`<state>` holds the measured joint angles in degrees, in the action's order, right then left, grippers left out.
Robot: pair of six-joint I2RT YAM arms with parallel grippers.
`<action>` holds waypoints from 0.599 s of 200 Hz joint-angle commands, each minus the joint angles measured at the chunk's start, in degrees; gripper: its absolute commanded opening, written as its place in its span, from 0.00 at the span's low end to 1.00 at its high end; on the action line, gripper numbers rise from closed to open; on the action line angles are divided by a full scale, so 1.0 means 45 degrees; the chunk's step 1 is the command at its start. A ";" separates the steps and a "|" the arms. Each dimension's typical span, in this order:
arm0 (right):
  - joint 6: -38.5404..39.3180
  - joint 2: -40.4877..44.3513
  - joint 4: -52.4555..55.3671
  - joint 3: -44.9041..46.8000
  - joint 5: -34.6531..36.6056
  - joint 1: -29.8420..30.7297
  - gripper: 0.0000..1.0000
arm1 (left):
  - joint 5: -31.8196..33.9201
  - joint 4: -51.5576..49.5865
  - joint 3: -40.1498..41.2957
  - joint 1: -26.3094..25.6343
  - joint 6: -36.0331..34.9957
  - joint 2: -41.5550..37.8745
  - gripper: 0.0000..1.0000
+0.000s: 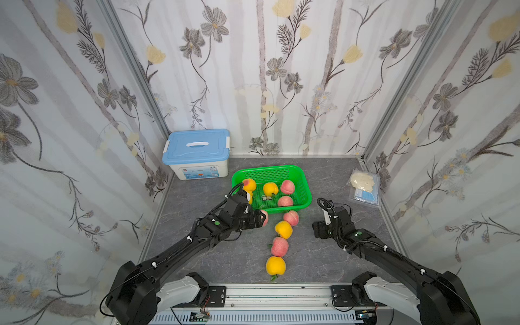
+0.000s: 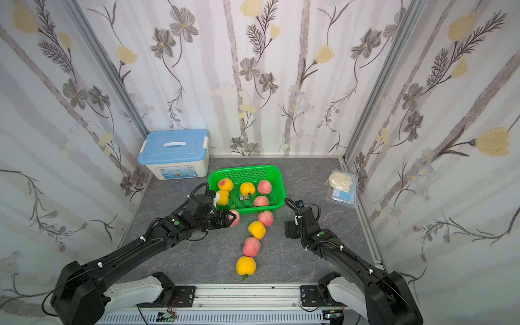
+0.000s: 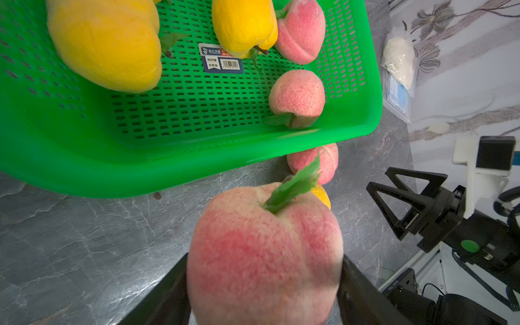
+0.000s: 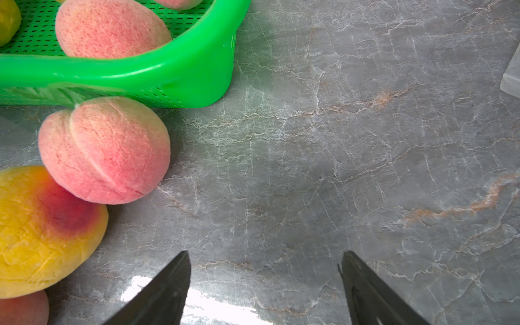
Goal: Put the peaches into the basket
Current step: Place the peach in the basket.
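The green basket (image 1: 309, 197) (image 3: 197, 166) stands at the middle back of the grey table and holds several peaches, yellow (image 1: 270, 189) and pink (image 1: 285, 201). My left gripper (image 1: 260, 219) (image 3: 264, 257) is shut on a pink peach (image 1: 265, 218) (image 3: 261, 253) with a green leaf, just in front of the basket's near left corner. Several more peaches lie in a row from the basket's near rim toward the front edge, starting with a pink one (image 1: 291, 218) (image 4: 104, 152). My right gripper (image 1: 317, 228) (image 4: 266, 253) hovers open and empty, right of that row.
A white storage box with a blue lid (image 1: 197, 153) stands at the back left. A clear bag of white and blue items (image 1: 364, 188) lies at the back right. Flowered walls close in three sides. A metal rail (image 1: 275, 295) runs along the front.
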<state>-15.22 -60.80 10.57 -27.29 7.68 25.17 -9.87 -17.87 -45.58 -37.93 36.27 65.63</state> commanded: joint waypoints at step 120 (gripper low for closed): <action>-0.0175 0.0200 -0.0279 0.0087 0.0212 0.0008 0.85 | 0.2266 -0.1928 -0.2381 0.0822 -0.0413 0.0410 0.77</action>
<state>-15.22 -60.03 10.55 -27.03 7.70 25.17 -0.84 -25.91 -54.81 -35.07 34.68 66.65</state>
